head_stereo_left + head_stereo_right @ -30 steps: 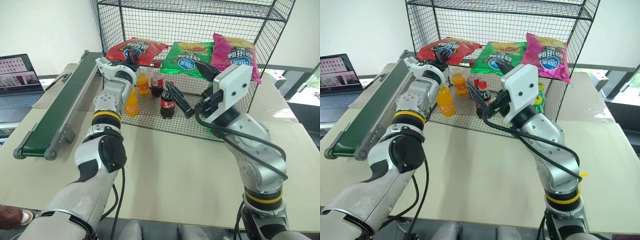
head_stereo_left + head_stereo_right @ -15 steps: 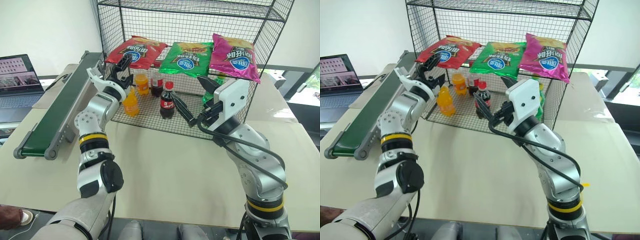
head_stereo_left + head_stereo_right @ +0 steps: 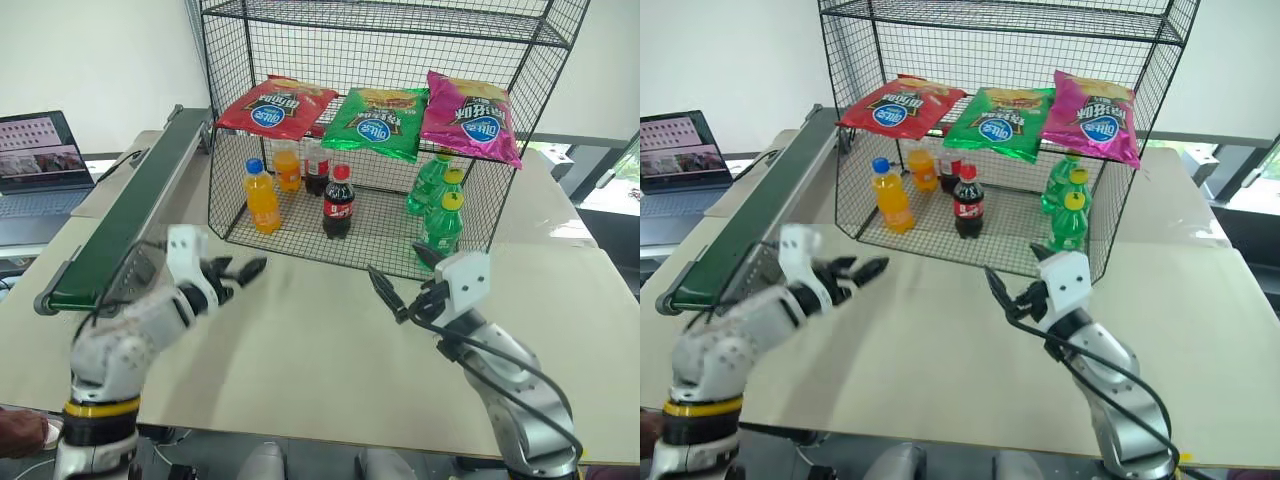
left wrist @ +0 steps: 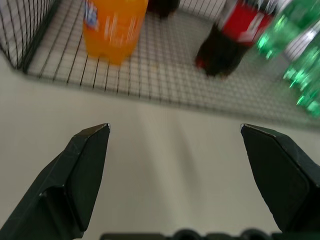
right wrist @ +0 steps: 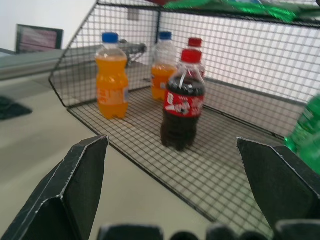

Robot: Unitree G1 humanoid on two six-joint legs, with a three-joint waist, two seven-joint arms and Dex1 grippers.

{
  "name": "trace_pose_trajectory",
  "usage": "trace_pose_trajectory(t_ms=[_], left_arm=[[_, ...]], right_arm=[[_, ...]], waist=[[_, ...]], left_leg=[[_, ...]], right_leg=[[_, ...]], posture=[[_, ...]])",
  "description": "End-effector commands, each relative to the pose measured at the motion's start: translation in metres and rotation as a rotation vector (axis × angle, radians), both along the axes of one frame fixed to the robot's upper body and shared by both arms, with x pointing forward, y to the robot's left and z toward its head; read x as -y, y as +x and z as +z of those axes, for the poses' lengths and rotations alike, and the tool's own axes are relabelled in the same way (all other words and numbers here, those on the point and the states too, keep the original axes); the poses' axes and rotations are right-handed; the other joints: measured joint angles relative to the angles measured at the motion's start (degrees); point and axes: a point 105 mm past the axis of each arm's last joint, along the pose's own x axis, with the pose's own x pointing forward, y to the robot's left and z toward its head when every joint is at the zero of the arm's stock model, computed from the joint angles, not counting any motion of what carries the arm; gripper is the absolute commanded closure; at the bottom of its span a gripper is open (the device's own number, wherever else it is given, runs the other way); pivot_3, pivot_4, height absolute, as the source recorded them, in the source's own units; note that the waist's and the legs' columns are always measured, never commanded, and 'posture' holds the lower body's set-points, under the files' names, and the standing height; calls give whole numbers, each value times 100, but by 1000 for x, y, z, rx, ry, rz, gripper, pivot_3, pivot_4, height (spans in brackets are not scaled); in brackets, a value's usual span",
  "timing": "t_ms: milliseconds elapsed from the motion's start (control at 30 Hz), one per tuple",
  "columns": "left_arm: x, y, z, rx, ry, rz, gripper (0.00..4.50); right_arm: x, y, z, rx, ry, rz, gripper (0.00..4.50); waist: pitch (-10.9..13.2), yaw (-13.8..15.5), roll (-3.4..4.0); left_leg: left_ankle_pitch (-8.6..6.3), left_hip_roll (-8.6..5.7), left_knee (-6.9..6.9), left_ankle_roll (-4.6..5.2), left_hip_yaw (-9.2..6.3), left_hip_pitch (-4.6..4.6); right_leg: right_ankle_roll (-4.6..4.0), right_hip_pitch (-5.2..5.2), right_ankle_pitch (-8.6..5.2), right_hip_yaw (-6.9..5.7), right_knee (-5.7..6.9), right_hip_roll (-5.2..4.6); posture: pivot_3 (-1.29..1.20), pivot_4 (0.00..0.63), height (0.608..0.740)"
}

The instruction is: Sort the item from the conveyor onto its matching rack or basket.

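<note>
Left gripper (image 3: 243,276) hung low over the beige table (image 3: 320,350), fingers spread wide, nothing between them and touching nothing; the wrist view showed bare tabletop between the two black pads (image 4: 85,160). Right gripper (image 3: 398,290) likewise stood wide open and empty above the table, near the front of the black wire rack (image 3: 560,60). The red chip bag (image 3: 277,106) lay on the rack's middle shelf at its left end, with the green bag (image 3: 377,122) just beside it and the magenta bag (image 3: 472,115) farther right. The conveyor (image 3: 130,215) ran along the left, its belt bare. Bottles stood in the lower tier: the orange bottle (image 3: 262,196) and cola bottle (image 3: 339,201) read clearly, while the green bottles (image 3: 440,205) were blurred in the left wrist view and partly cut off in the right wrist view.
</note>
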Motion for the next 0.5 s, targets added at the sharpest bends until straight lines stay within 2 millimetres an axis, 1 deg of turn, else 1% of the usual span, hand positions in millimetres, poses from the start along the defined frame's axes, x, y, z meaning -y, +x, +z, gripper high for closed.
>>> trace_pose_trajectory(t_ms=[33, 100, 133, 167, 200, 367, 500], left_arm=[[-5, 8, -4, 159, 168, 32, 51], [-3, 8, -18, 171, 216, 7, 51], [-2, 7, -25, 166, 208, -2, 51], [-2, 7, -29, 163, 195, -6, 51], [-2, 8, -33, 171, 216, -10, 51], [5, 10, -38, 201, 223, -42, 51], [6, 11, -40, 196, 190, -65, 51]], right_arm=[[9, -4, -13, 10, -5, -68, 0], [18, -4, -24, -16, -1, -119, 0], [23, -5, -28, -25, 1, -146, 0], [28, -5, -31, -32, 5, -171, 0], [32, -5, -33, -37, 11, -195, 0], [35, -6, -37, -40, 14, -233, 0], [34, -5, -33, -26, 8, -235, 0]], waist=[[-1, 4, -2], [-4, -7, 1], [-8, -8, 5], [-10, -8, 9], [-11, -10, 11], [-14, -17, 11], [-15, -18, 12]], left_leg=[[0, 0, 0, 0, 1, 1], [-1, -1, -1, 3, 8, 0], [-4, -2, -2, 8, 17, -5], [-7, -5, -1, 13, 19, -15], [-10, -9, -1, 19, 19, -24], [-17, -9, 2, 32, 15, -35], [-17, -10, 9, 32, 16, -33]], right_leg=[[-5, -3, -4, 0, -5, -2], [-36, -1, -22, 1, -9, -6], [-33, 4, -19, 2, -10, -10], [-9, 9, -3, 1, -8, -14], [-22, 4, 6, 2, -8, -17], [-29, -1, 10, -2, -4, -16], [8, 3, -6, -1, -2, -16]], posture=[[0, 150, 738], [0, 150, 738], [0, 150, 738], [0, 150, 738], [0, 150, 738], [0, 150, 738], [0, 150, 738]])
